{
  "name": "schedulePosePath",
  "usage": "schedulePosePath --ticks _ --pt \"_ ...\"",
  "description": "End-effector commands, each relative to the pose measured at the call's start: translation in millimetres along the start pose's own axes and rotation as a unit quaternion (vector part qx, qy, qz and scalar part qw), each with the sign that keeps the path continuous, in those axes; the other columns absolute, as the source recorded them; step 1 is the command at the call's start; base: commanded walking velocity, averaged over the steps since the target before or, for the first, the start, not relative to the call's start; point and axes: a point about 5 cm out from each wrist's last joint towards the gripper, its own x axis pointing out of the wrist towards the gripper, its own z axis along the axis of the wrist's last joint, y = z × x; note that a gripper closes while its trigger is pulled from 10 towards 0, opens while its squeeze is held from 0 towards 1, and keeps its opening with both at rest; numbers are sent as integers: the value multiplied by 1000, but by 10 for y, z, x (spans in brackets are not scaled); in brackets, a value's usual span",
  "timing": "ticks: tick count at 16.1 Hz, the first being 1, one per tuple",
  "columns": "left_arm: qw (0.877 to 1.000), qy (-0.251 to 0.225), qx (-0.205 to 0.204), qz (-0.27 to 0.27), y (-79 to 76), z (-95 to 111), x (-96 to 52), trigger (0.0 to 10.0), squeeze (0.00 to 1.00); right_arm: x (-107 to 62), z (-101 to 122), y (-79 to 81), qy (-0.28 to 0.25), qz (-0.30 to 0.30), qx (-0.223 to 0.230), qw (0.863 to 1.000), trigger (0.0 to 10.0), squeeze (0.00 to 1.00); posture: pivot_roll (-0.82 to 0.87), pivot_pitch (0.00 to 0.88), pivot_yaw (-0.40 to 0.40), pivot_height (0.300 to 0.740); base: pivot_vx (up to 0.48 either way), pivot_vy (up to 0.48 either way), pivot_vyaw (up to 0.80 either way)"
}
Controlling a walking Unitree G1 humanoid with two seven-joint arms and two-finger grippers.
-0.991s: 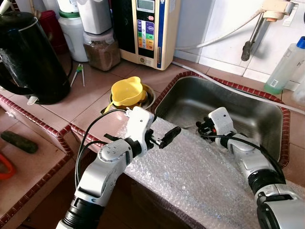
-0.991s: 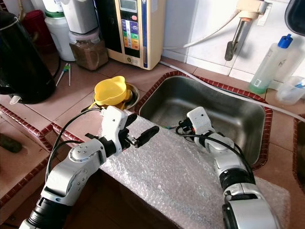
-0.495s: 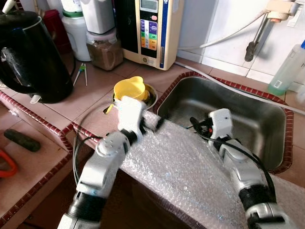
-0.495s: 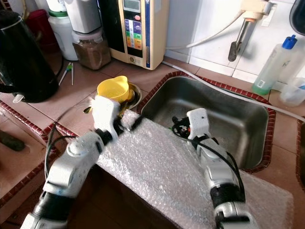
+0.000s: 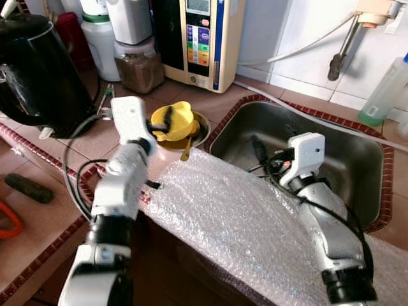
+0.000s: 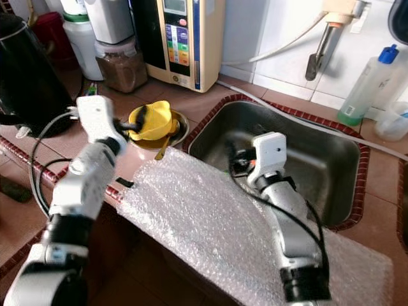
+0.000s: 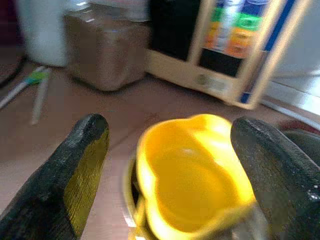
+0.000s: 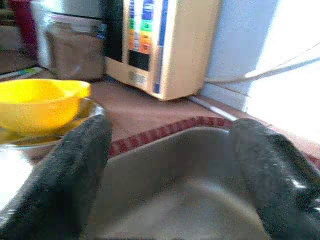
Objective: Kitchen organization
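Observation:
A yellow cup [image 5: 177, 121] sits in a shallow metal bowl [image 5: 199, 132] on the tiled counter, left of the steel sink [image 5: 331, 153]. My left gripper [image 5: 164, 121] is open at the cup's near-left side. In the left wrist view its fingers [image 7: 75, 175] stand on either side of the yellow cup [image 7: 195, 170] without touching it. My right gripper [image 5: 262, 158] is open and holds nothing, hovering over the sink's left part. A sheet of bubble wrap [image 5: 236, 217] lies over the counter's front edge and the sink's near rim, under my right arm.
A black kettle [image 5: 38, 70] stands at the far left. A jar of brown powder [image 5: 137, 64] and a water purifier [image 5: 201, 38] line the back wall. A tap [image 5: 344, 44] and a soap bottle [image 5: 386, 89] are behind the sink. A dark green object [image 5: 25, 188] lies on the lower counter.
My left arm has swung up and left, off the bubble wrap, to the yellow cup. My right gripper has risen from inside the sink and turned toward the purifier.

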Motion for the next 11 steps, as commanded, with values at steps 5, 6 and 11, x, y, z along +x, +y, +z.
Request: schedulePosePath --ticks 5,6,11 --pt "998 38 -43 20 10 5 158 10000 0 -100 189 310 -8 116 44 992 10000 0 -118 61 75 740 0 0 0" --pt "997 61 -45 11 -16 -45 192 10000 0 -124 211 335 -3 126 44 991 10000 0 -122 60 76 740 0 0 0" --pt "992 117 -55 0 -77 -150 251 10000 0 -171 222 374 14 133 42 990 10000 0 -121 61 77 740 0 0 0"
